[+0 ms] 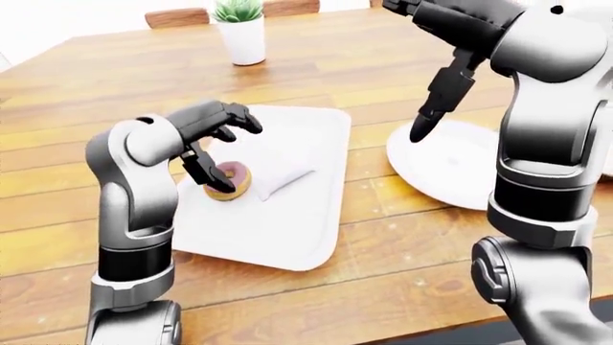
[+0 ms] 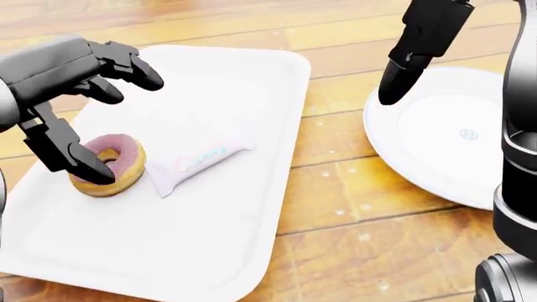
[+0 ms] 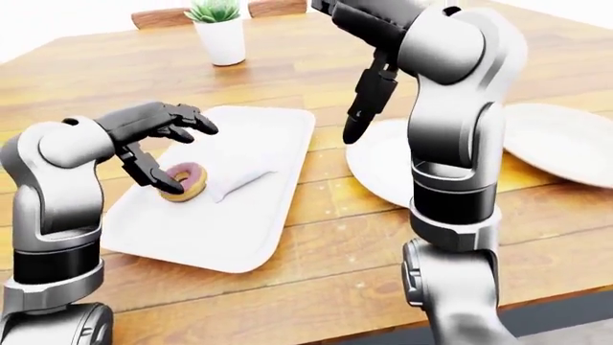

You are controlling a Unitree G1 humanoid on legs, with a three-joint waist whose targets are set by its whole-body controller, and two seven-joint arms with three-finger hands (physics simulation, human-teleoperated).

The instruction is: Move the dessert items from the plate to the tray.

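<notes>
A pink-frosted doughnut point(image 2: 113, 165) lies on the white tray point(image 2: 252, 88), at its left side. A white wrapped bar point(image 2: 199, 158) lies just right of it on the tray. My left hand point(image 2: 121, 126) is open over the doughnut: its thumb point(image 2: 71, 157) reaches over the doughnut's left part, and its other fingers point(image 2: 126, 66) are spread above. The white plate point(image 2: 453, 145) at the right is bare. My right hand point(image 2: 401, 72) hangs empty, fingers down, over the plate's left edge.
A potted plant point(image 1: 239, 29) stands at the top of the wooden table point(image 1: 316, 79), with chair backs point(image 1: 177, 16) behind it. A second white plate point(image 3: 565, 144) lies at the far right. The table's near edge runs along the bottom of the eye views.
</notes>
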